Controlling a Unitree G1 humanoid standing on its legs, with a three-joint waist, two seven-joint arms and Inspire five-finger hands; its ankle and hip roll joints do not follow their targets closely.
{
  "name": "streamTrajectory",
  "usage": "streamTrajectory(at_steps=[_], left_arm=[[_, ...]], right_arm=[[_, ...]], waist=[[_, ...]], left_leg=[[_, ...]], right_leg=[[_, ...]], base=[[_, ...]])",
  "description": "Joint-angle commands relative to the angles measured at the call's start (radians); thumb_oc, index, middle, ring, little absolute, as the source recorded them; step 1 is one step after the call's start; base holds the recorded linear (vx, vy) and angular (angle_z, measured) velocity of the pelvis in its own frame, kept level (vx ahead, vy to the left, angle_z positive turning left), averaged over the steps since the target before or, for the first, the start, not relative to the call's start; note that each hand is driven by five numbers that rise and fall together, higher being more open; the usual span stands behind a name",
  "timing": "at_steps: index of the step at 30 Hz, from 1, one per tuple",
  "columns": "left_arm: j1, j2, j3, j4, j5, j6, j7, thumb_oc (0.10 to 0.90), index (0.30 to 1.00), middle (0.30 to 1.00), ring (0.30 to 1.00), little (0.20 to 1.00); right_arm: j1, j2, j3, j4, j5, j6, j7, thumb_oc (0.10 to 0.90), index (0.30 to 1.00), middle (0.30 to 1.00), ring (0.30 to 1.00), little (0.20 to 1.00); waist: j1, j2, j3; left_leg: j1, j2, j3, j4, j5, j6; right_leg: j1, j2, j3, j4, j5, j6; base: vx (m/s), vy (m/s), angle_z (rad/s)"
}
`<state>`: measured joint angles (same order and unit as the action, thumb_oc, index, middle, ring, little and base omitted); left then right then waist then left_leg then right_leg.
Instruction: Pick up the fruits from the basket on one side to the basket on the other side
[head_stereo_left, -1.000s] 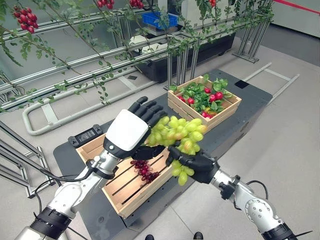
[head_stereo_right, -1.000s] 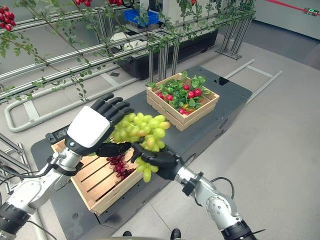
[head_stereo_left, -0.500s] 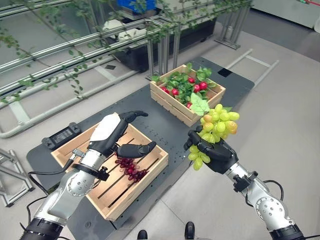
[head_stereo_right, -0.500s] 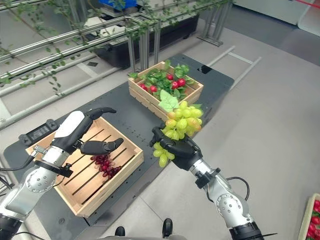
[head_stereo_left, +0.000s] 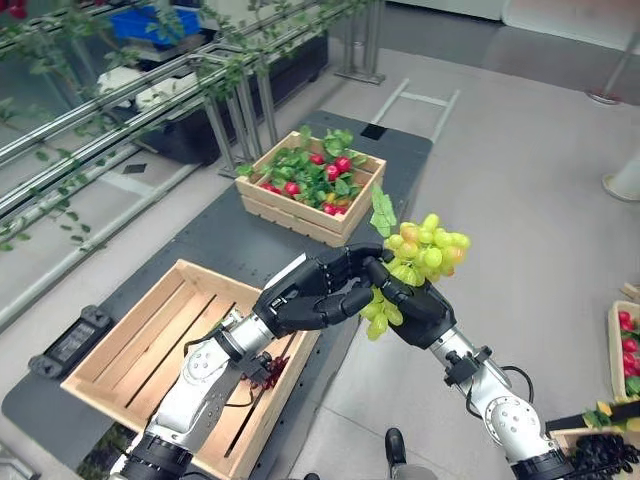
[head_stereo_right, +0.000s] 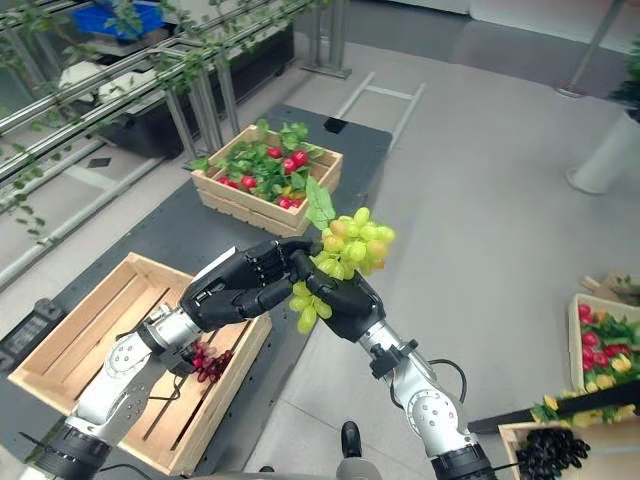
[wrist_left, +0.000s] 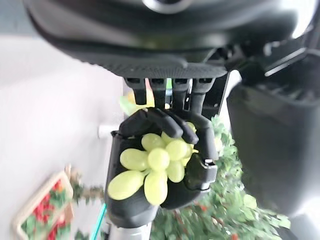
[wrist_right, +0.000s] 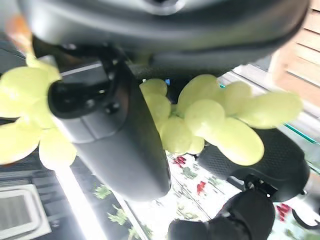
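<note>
My right hand (head_stereo_left: 420, 310) is shut on a bunch of green grapes (head_stereo_left: 430, 245) and holds it up in the air, past the right edge of the dark platform (head_stereo_left: 250, 230). The left wrist view shows the grapes (wrist_left: 155, 170) sitting in that hand's curled fingers. My left hand (head_stereo_left: 305, 295) reaches across from the near wooden crate (head_stereo_left: 120, 330), its fingers loosely bent with the tips against the right hand and the bunch, gripping nothing. A small bunch of dark red grapes (head_stereo_left: 262, 368) lies in the near crate. The far crate (head_stereo_left: 290, 215) holds red fruits among green leaves.
A metal rack with hanging vines (head_stereo_left: 150, 90) runs along the back left. A black box (head_stereo_left: 70, 340) lies on the platform beside the near crate. On the floor at the right stand more crates of fruit (head_stereo_right: 600, 340) and a heap of dark grapes (head_stereo_right: 545, 450).
The camera has swung to the right. My left hand has left its place over the near crate and come across to the right hand, which still holds the green grapes.
</note>
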<state>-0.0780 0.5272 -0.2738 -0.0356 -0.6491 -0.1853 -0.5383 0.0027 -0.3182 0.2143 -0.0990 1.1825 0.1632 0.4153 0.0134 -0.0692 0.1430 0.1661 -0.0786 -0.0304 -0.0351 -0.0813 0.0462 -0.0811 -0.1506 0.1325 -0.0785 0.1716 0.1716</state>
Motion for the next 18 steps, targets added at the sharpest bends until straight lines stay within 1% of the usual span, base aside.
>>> streamTrajectory(at_steps=[1, 2, 3, 4, 5, 7, 8, 9, 10, 11, 12, 13, 14, 15, 16, 17, 18], left_arm=[[-0.133, -0.071, -0.050, -0.102, -0.113, -0.029, -0.106, 0.800, 0.900, 0.900, 0.900, 0.900], [-0.135, -0.090, -0.054, -0.106, -0.108, -0.014, -0.103, 0.800, 0.900, 0.900, 0.900, 0.900], [-0.135, -0.091, -0.055, -0.108, -0.109, -0.012, -0.101, 0.800, 0.900, 0.900, 0.900, 0.900], [-0.134, -0.086, -0.058, -0.111, -0.107, -0.013, -0.074, 0.800, 0.900, 0.900, 0.900, 0.900], [-0.133, -0.079, -0.055, -0.118, -0.107, -0.008, -0.063, 0.800, 0.900, 0.900, 0.900, 0.900], [-0.133, -0.071, -0.057, -0.125, -0.126, -0.005, -0.062, 0.800, 0.900, 0.900, 0.900, 0.900], [-0.132, -0.062, -0.056, -0.135, -0.147, 0.002, -0.055, 0.800, 0.900, 0.900, 0.900, 0.900], [-0.128, -0.060, -0.055, -0.136, -0.140, -0.003, -0.053, 0.800, 0.900, 0.900, 0.900, 0.900], [-0.127, -0.058, -0.056, -0.137, -0.137, -0.004, -0.053, 0.800, 0.900, 0.900, 0.900, 0.900], [-0.119, -0.052, -0.058, -0.147, -0.128, -0.009, -0.038, 0.800, 0.900, 0.900, 0.900, 0.900], [-0.114, -0.046, -0.052, -0.151, -0.131, -0.012, -0.031, 0.800, 0.900, 0.900, 0.900, 0.900], [-0.112, -0.044, -0.049, -0.151, -0.131, -0.014, -0.027, 0.800, 0.900, 0.900, 0.900, 0.900], [-0.105, -0.041, -0.038, -0.154, -0.133, -0.020, -0.018, 0.800, 0.900, 0.900, 0.900, 0.900], [-0.101, -0.041, -0.032, -0.161, -0.139, -0.019, -0.009, 0.800, 0.900, 0.900, 0.900, 0.900], [-0.100, -0.041, -0.031, -0.162, -0.139, -0.019, -0.007, 0.800, 0.900, 0.900, 0.900, 0.900], [-0.092, -0.037, -0.022, -0.168, -0.157, -0.018, -0.001, 0.800, 0.900, 0.900, 0.900, 0.900], [-0.090, -0.037, -0.021, -0.168, -0.161, -0.018, -0.002, 0.800, 0.900, 0.900, 0.900, 0.900]], right_arm=[[-0.142, 0.040, -0.025, -0.047, 0.061, -0.120, 0.036, 0.400, 0.300, 0.300, 0.300, 0.300], [-0.143, 0.055, -0.020, -0.036, 0.058, -0.103, 0.049, 0.400, 0.300, 0.300, 0.300, 0.300], [-0.142, 0.056, -0.019, -0.033, 0.056, -0.098, 0.051, 0.400, 0.300, 0.300, 0.300, 0.300], [-0.143, 0.051, -0.014, -0.027, 0.060, -0.070, 0.057, 0.400, 0.300, 0.300, 0.300, 0.300], [-0.144, 0.030, -0.008, -0.022, 0.057, -0.040, 0.047, 0.400, 0.300, 0.300, 0.300, 0.300], [-0.152, 0.010, -0.004, -0.017, 0.069, -0.025, 0.052, 0.400, 0.300, 0.300, 0.300, 0.300], [-0.153, -0.006, 0.002, -0.017, 0.086, -0.010, 0.052, 0.400, 0.300, 0.300, 0.300, 0.300], [-0.157, -0.010, 0.002, -0.012, 0.094, -0.007, 0.062, 0.400, 0.300, 0.300, 0.300, 0.300], [-0.159, -0.011, 0.002, -0.011, 0.097, -0.009, 0.064, 0.400, 0.300, 0.300, 0.300, 0.300], [-0.158, -0.011, 0.009, -0.015, 0.104, -0.014, 0.070, 0.400, 0.300, 0.300, 0.300, 0.300], [-0.157, -0.009, 0.012, -0.016, 0.103, -0.013, 0.076, 0.400, 0.300, 0.300, 0.300, 0.300], [-0.158, -0.008, 0.014, -0.016, 0.103, -0.012, 0.078, 0.400, 0.300, 0.300, 0.300, 0.300], [-0.157, -0.003, 0.022, -0.017, 0.098, -0.012, 0.076, 0.400, 0.300, 0.300, 0.300, 0.300], [-0.153, 0.004, 0.025, -0.018, 0.089, -0.013, 0.073, 0.400, 0.300, 0.300, 0.300, 0.300], [-0.153, 0.006, 0.026, -0.018, 0.087, -0.014, 0.073, 0.400, 0.300, 0.300, 0.300, 0.300], [-0.147, 0.021, 0.035, -0.014, 0.074, -0.026, 0.064, 0.400, 0.300, 0.300, 0.300, 0.300], [-0.147, 0.023, 0.036, -0.013, 0.071, -0.028, 0.064, 0.400, 0.300, 0.300, 0.300, 0.300]], waist=[[-0.007, 0.035, -0.015], [-0.007, 0.034, -0.004], [-0.007, 0.034, -0.002], [-0.005, 0.039, 0.000], [-0.001, 0.044, 0.000], [0.001, 0.051, -0.002], [0.005, 0.060, -0.002], [0.010, 0.062, -0.006], [0.013, 0.062, -0.007], [0.029, 0.063, -0.010], [0.042, 0.063, -0.014], [0.047, 0.063, -0.017], [0.070, 0.060, -0.026], [0.083, 0.057, -0.035], [0.085, 0.057, -0.037], [0.101, 0.051, -0.054], [0.102, 0.050, -0.057]], left_leg=[[-0.058, -0.028, -0.037, 0.051, -0.034, -0.008], [-0.051, -0.033, -0.021, 0.053, -0.043, -0.006], [-0.049, -0.034, -0.018, 0.054, -0.045, -0.006], [-0.039, -0.027, -0.003, 0.040, -0.043, -0.003], [-0.029, -0.019, 0.019, 0.014, -0.029, 0.002], [-0.027, -0.009, 0.044, -0.008, -0.013, 0.004], [-0.030, 0.002, 0.075, -0.022, 0.004, 0.012], [-0.042, 0.008, 0.095, -0.020, 0.012, 0.016], [-0.044, 0.010, 0.101, -0.020, 0.013, 0.017], [-0.057, 0.017, 0.124, -0.018, 0.020, 0.022], [-0.064, 0.023, 0.141, -0.017, 0.022, 0.022], [-0.070, 0.026, 0.149, -0.016, 0.023, 0.022], [-0.077, 0.036, 0.179, -0.013, 0.021, 0.017], [-0.079, 0.043, 0.191, -0.016, 0.022, 0.013], [-0.080, 0.044, 0.192, -0.017, 0.022, 0.012], [-0.085, 0.056, 0.205, -0.024, 0.026, 0.002], [-0.084, 0.059, 0.208, -0.027, 0.028, -0.001]], right_leg=[[0.015, -0.008, -0.050, 0.051, -0.019, 0.029], [-0.006, -0.036, -0.078, 0.049, 0.014, 0.036], [-0.010, -0.040, -0.082, 0.051, 0.020, 0.037], [-0.013, -0.049, -0.120, 0.069, 0.018, 0.039], [-0.015, -0.054, -0.156, 0.105, 0.012, 0.041], [-0.020, -0.050, -0.186, 0.160, -0.004, 0.037], [-0.026, -0.041, -0.235, 0.262, -0.042, 0.028], [-0.024, -0.037, -0.259, 0.283, -0.065, 0.019], [-0.022, -0.037, -0.270, 0.298, -0.075, 0.016], [-0.007, -0.046, -0.323, 0.355, -0.097, 0.003], [0.007, -0.056, -0.355, 0.369, -0.109, -0.005], [0.012, -0.059, -0.367, 0.364, -0.111, -0.008], [0.052, -0.079, -0.418, 0.331, -0.131, -0.014], [0.082, -0.088, -0.442, 0.294, -0.139, -0.017], [0.088, -0.089, -0.445, 0.286, -0.140, -0.018], [0.134, -0.097, -0.466, 0.213, -0.151, -0.020], [0.143, -0.096, -0.468, 0.195, -0.152, -0.020]], base=[[-0.16, 0.254, -0.45], [-0.14, 0.202, -0.48], [-0.12, 0.163, -0.50], [-0.11, 0.109, -0.63], [-0.12, 0.102, -1.04], [-0.14, 0.063, -1.06], [-0.16, 0.029, -0.87], [-0.15, 0.012, -0.76], [-0.15, -0.058, -0.71], [-0.13, -0.072, -0.82], [-0.13, -0.080, -0.89], [-0.08, -0.143, -0.88], [-0.05, -0.189, -0.73], [-0.04, -0.185, -0.69], [-0.02, -0.220, -0.74], [-0.01, -0.185, -0.60], [-0.01, -0.259, -0.66]])
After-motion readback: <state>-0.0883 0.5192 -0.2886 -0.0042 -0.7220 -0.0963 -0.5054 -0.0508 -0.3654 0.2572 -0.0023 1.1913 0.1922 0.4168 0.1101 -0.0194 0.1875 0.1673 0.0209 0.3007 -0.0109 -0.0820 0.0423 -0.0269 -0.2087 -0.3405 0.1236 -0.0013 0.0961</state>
